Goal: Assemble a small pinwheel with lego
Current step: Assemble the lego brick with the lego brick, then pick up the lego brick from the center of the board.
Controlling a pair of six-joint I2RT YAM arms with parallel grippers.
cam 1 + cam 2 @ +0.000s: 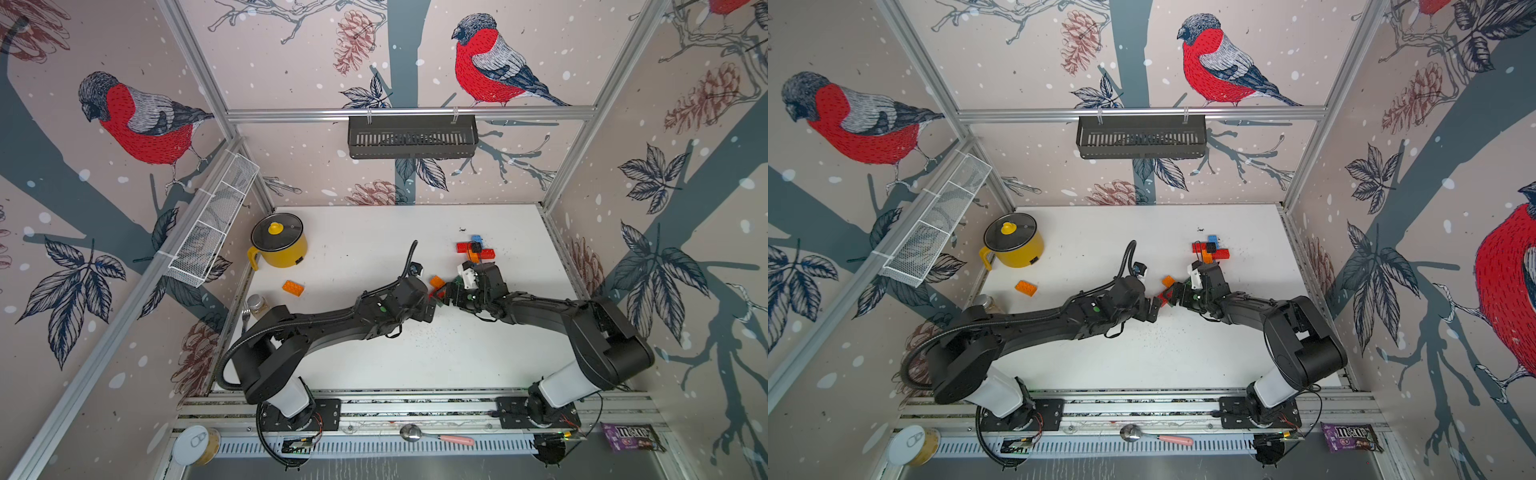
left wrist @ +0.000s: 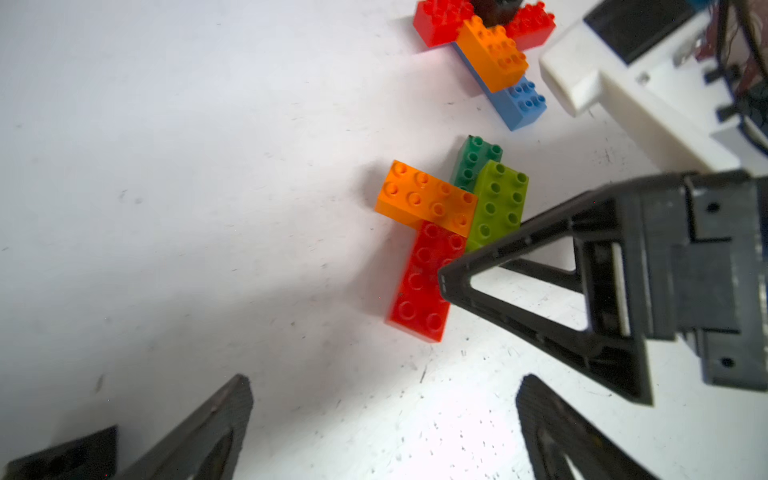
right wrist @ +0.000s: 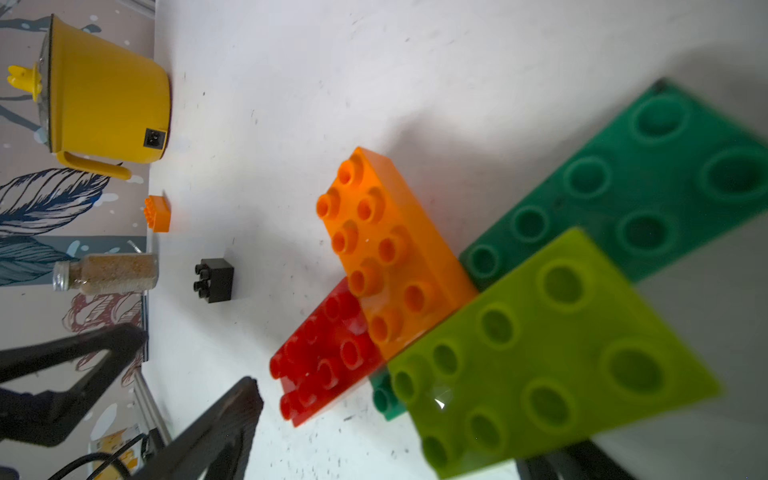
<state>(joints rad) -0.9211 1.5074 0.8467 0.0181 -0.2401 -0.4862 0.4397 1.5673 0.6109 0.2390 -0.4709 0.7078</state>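
A lidded yellow pot (image 1: 279,245) hides its contents. Both arms meet over joined lego bricks (image 2: 449,232); left gripper (image 2: 388,382) gapes empty, right gripper (image 1: 446,293) unclear.

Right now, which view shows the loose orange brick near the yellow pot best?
Both top views: the loose orange brick lies whole, unobstructed, studs up. Right wrist view shows it small, far off; left wrist view misses it.

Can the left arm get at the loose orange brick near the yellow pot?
Likely yes. The left gripper is open and empty, the orange oblong studded brick lies alone to the robot's left, and only white table with a small black brick on it separates them; the yellow lidded pot stands clear.
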